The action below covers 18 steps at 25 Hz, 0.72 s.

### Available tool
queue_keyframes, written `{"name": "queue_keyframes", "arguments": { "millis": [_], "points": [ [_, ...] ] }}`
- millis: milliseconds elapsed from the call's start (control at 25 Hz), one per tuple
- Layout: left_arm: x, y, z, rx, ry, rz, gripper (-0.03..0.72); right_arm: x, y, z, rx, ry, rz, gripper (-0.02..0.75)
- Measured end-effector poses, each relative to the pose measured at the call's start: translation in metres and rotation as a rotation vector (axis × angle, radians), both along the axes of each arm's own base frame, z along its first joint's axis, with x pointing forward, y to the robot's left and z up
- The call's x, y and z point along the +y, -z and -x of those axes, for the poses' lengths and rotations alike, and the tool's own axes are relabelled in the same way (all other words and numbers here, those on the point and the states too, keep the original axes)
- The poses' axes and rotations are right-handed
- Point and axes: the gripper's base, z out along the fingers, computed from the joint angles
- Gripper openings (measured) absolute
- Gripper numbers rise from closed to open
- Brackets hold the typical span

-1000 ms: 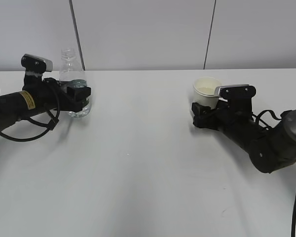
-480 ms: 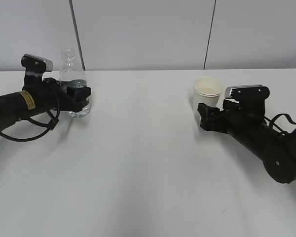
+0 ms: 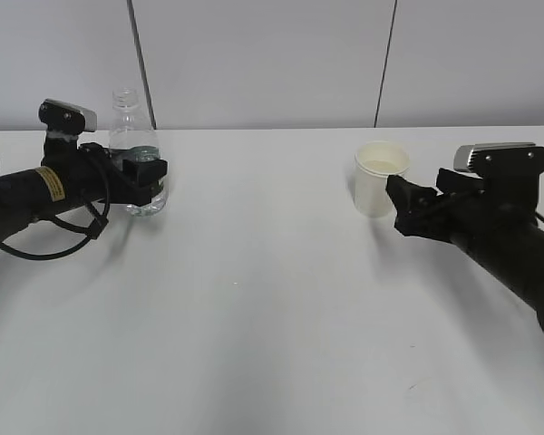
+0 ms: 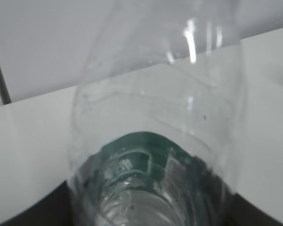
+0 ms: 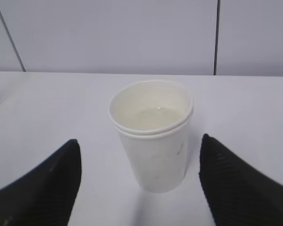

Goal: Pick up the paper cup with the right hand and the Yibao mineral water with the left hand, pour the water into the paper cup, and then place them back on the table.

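**White table, bottle gripped, cup freed**

White table [image 3: 272,299] fills our frame. At upper left, our left hand [image 3: 148,172] clamps the clear, green-labelled Yibao mineral water [image 3: 132,149]. Right of centre, the cream paper cup [image 3: 381,177] stands free before our right hand [image 3: 406,210], fingers spread wide.

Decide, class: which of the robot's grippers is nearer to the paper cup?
Right. The right gripper sits open just beside the paper cup, not touching it. The left gripper is far across the table, closed around the water bottle.
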Motion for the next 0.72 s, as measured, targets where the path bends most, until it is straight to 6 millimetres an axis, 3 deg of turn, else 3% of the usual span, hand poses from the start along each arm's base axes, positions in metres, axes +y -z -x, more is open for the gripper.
{"name": "queue_keyframes", "arguments": {
  "millis": [160, 440, 720],
  "points": [
    [0.0, 0.0, 0.0, 0.0, 0.0, 0.0, 0.347, -0.002, -0.015, 0.011, -0.028, 0.0, -0.005, 0.597],
    [0.0, 0.0, 0.0, 0.001, -0.001, -0.001, 0.35, -0.002, -0.033, 0.013, -0.085, 0.0, -0.016, 0.596],
    [0.0, 0.0, 0.0, 0.003, -0.002, -0.003, 0.408, -0.002, -0.046, 0.014, -0.126, 0.0, -0.022, 0.595]
  ]
}}
